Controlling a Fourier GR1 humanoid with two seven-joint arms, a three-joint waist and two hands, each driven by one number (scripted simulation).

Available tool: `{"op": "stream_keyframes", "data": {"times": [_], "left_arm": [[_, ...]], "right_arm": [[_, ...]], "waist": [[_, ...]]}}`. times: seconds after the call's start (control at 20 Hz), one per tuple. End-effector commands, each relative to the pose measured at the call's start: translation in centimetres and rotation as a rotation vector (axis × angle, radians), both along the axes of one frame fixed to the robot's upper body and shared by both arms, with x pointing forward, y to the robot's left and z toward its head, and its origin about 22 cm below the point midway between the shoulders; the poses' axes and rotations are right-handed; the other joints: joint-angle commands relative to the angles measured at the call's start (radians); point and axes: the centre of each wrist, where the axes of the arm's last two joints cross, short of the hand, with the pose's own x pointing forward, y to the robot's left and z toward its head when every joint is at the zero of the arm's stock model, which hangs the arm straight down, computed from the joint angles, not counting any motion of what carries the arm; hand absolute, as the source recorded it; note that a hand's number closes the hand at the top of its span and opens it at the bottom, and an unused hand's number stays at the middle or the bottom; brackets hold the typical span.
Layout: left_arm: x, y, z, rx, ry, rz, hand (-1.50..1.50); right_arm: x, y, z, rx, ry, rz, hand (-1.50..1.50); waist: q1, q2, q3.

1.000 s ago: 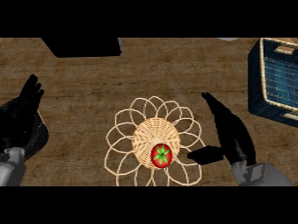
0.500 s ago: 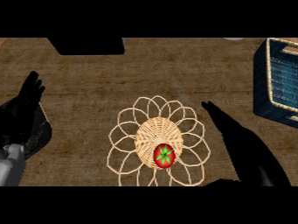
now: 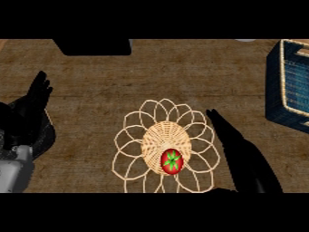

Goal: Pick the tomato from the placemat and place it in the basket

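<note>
Tomato [image 3: 171, 161] sits on the placemat [image 3: 165, 146], on the lower part of its woven centre, green stem up, nothing touching it. I see the right robot hand [image 3: 240, 152] just beside the mat's right edge, fingers straight and stretched up-left along the petal loops, holding nothing; its thumb I can't make out at the frame's lower edge. Left robot hand [image 3: 24, 115] rests open at the left edge, fingers up, well apart from the mat. Basket [image 3: 301, 86] is at the far right of the worktop [image 3: 183, 77], dark blue weave with a pale rim, partly cut off by the frame. Dark block [image 3: 93, 46] at the top edge, can't tell what it is.
</note>
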Motion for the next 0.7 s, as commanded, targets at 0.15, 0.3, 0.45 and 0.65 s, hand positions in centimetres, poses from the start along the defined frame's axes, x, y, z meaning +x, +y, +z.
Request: {"op": "stream_keyframes", "data": {"times": [0.15,0.3,0.45,0.65], "left_arm": [[-0.3,-0.6,-0.9,-0.001,0.012,0.007,0.00],[0.2,0.3,-0.1,-0.001,-0.001,-0.011,0.00],[0.4,1.6,0.7,-0.013,-0.016,0.014,0.00],[-0.2,1.9,1.6,0.006,0.004,-0.010,0.00]], "right_arm": [[0.3,2.9,-3.6,0.028,0.007,-0.050,-1.50],[-0.3,3.3,-4.6,0.020,-0.025,-0.045,-1.50],[-0.2,3.2,-5.8,0.016,-0.045,-0.052,-1.50],[1.2,2.8,-6.4,-0.010,-0.066,-0.061,-1.50]], "waist": [[0.006,0.001,0.001],[0.004,0.001,0.000],[0.004,0.001,0.000],[0.005,0.001,0.001]]}}
